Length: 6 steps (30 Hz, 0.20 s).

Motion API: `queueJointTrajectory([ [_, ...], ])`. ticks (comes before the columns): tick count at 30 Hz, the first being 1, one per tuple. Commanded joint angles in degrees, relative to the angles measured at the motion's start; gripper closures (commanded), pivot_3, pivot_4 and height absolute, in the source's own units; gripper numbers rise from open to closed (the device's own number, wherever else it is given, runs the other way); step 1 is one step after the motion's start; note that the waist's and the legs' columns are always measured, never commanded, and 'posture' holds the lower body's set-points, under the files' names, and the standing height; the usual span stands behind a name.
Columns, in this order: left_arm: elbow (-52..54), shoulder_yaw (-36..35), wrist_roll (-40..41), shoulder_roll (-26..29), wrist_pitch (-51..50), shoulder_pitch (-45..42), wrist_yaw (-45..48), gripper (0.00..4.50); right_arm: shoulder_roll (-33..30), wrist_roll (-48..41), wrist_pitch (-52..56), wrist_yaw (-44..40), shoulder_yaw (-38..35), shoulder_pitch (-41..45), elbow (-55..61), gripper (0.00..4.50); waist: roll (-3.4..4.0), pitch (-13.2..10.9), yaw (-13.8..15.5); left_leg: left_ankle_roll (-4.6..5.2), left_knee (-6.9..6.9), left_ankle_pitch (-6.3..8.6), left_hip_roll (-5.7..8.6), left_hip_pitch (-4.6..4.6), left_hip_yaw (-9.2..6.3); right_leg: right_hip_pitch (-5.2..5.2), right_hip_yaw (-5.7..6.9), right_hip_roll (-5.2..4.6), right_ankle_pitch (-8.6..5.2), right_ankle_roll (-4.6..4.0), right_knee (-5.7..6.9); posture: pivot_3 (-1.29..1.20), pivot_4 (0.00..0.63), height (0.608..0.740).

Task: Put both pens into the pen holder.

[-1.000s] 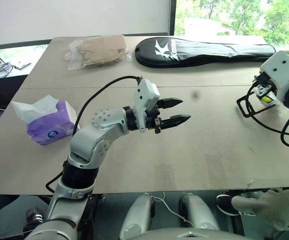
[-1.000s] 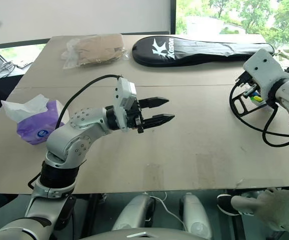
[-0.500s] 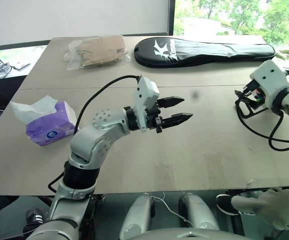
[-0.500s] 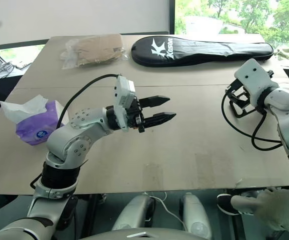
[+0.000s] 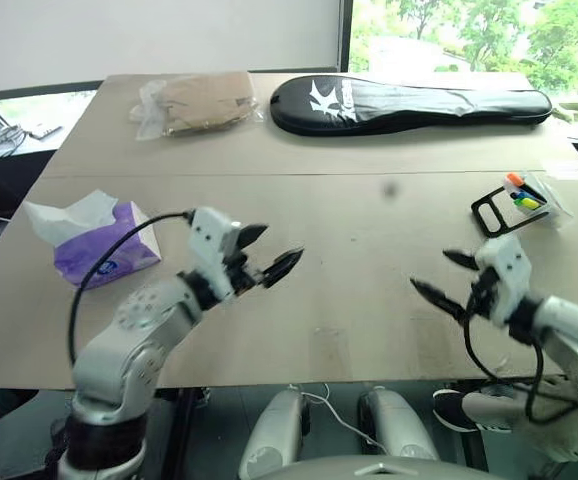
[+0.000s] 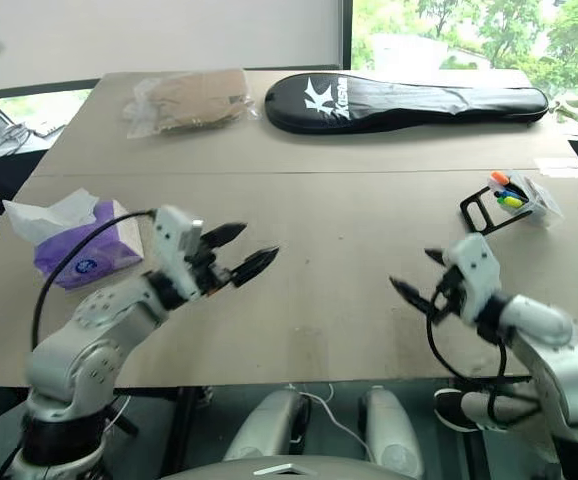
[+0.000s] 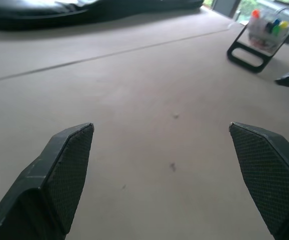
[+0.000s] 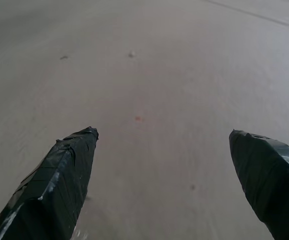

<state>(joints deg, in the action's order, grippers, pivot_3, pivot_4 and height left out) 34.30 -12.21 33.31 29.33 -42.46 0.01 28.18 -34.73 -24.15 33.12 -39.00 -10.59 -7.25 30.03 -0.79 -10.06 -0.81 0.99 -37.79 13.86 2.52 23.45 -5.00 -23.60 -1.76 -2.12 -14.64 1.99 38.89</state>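
Note:
The pen holder (image 5: 512, 201), a black frame with clear walls, rests on the table at the right. The pens (image 5: 517, 188) sit inside it, their orange and blue ends poking out beside a yellow-green one; the same pens (image 7: 267, 22) appear in the left wrist view. My left gripper (image 5: 271, 250) hovers low over the table at the near left, open and empty, pointing right. My right gripper (image 5: 436, 273) is open and empty too. It hangs near the front edge, short of the holder, pointing left.
A purple tissue pack (image 5: 96, 249) lies to the left of my left arm. A long black racket case (image 5: 409, 103) and a clear bag with brown contents (image 5: 197, 101) lie along the far edge. Bare tabletop (image 5: 359, 250) separates the two grippers.
Both arms dropped and drew back toward the near edge. The right gripper came away from the pen holder and opened, leaving the holder uncovered. The left gripper's fingers spread wider.

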Motion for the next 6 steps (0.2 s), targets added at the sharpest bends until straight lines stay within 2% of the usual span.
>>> queueJointTrajectory([
  [1,5.24,-5.97,0.56,0.57,0.94,5.71,-1.52,0.04,0.87,0.68,-7.81,-1.18,-3.17,-2.8,0.12,0.0,-0.01,0.0,0.06,0.01,0.02,0.01,-0.01,-0.11,0.02,0.11,-0.01,0.0,0.0,0.0,0.0,0.0,0.15,0.74],
  [4,5.98,-7.6,0.59,-0.35,1.88,8.73,-2.71,0.04,3.31,1.44,-10.55,0.92,-2.43,-2.86,-0.96,0.0,-0.03,0.01,0.23,0.02,0.2,0.02,-0.04,-0.88,-0.01,0.86,0.05,0.0,-0.07,0.01,-0.19,0.0,0.15,0.74],
  [6,6.31,-7.44,0.23,-1.17,2.94,9.71,-3.35,0.04,4.87,2.64,-11.63,2.86,-1.28,-1.19,-1.66,0.0,-0.03,0.04,0.29,0.02,0.26,0.02,-0.09,-1.04,-0.02,1.03,0.07,0.03,-0.16,0.13,-0.3,0.0,0.15,0.74],
])
